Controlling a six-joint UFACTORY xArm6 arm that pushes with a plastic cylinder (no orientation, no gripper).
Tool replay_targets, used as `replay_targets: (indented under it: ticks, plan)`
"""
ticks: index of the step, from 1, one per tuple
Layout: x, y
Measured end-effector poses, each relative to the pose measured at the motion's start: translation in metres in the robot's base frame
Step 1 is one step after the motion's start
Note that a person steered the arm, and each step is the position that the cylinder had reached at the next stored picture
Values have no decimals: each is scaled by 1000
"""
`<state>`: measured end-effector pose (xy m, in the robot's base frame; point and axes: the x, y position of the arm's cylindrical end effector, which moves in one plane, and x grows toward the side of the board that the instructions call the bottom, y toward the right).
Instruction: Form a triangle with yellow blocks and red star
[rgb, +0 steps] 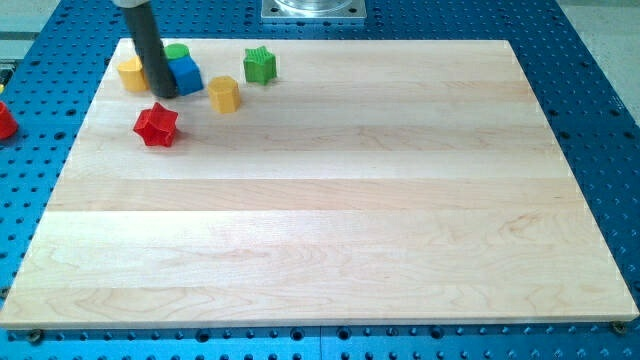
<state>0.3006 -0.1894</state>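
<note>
The red star (156, 125) lies near the top left of the wooden board (330, 220). A yellow block (131, 73), partly hidden by the rod, sits above and left of it. A yellow hexagonal block (224, 94) sits to the star's upper right. My tip (163, 93) stands between the two yellow blocks, just above the red star and touching the left side of a blue block (186, 74).
A green round block (177, 52) peeks out behind the blue block. A green star (260, 65) lies right of the yellow hexagon. A red block (5, 121) lies off the board at the view's left edge. A metal base (314, 9) is at the view's top.
</note>
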Motion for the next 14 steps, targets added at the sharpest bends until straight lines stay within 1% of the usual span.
replay_targets:
  ticks: [1,2,3,4,5,6,7,8,9,11,12,14]
  plan:
    - [-5,50]
    - [-9,51]
    - [-8,37]
    - [2,15]
    - [25,-56]
    - [14,-113]
    - [4,-111]
    - [-35,-101]
    - [-44,-93]
    - [12,-48]
    - [24,-36]
    - [30,-27]
